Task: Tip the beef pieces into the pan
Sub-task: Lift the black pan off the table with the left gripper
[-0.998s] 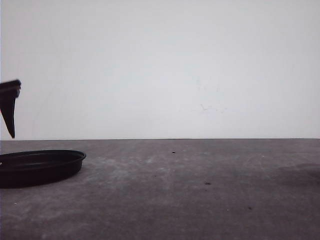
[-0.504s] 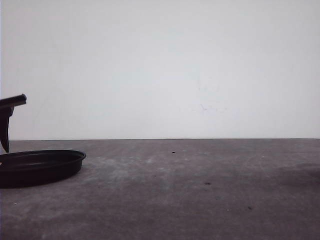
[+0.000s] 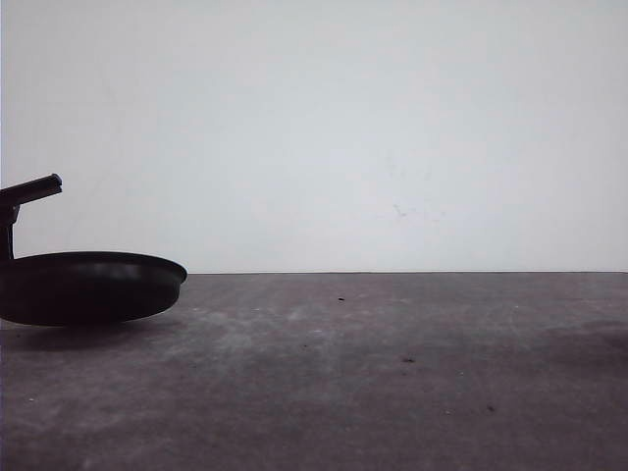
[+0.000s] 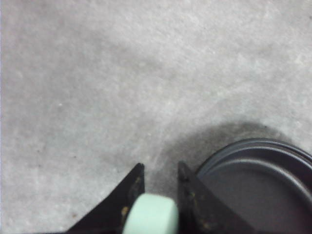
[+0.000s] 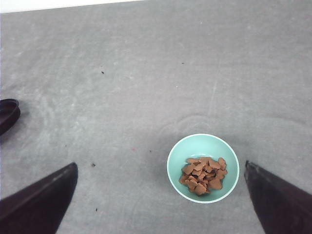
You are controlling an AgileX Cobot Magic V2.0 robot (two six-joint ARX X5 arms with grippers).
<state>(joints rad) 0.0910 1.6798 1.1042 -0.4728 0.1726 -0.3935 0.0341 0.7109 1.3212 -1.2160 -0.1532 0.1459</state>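
Observation:
The black pan (image 3: 88, 287) hangs a little above the table at the far left of the front view, slightly tilted. My left gripper (image 4: 161, 168) is shut on the pan's mint-green handle (image 4: 150, 214), with the pan's bowl (image 4: 263, 190) just beside its fingers. A dark part of that gripper (image 3: 34, 188) shows above the pan. The beef pieces (image 5: 202, 175) lie as a small orange-brown pile in a mint-green bowl (image 5: 203, 146) on the table. My right gripper (image 5: 160, 165) hovers wide open above the bowl, which sits nearer one finger. The pan's edge (image 5: 9, 114) shows far off to the side.
The table (image 3: 392, 373) is grey and worn, with a few dark specks (image 3: 407, 360), and a plain white wall (image 3: 343, 128) stands behind it. Open tabletop lies between the pan and the bowl.
The left gripper came down onto the pan's handle. The pan has risen off the table and shifted slightly right.

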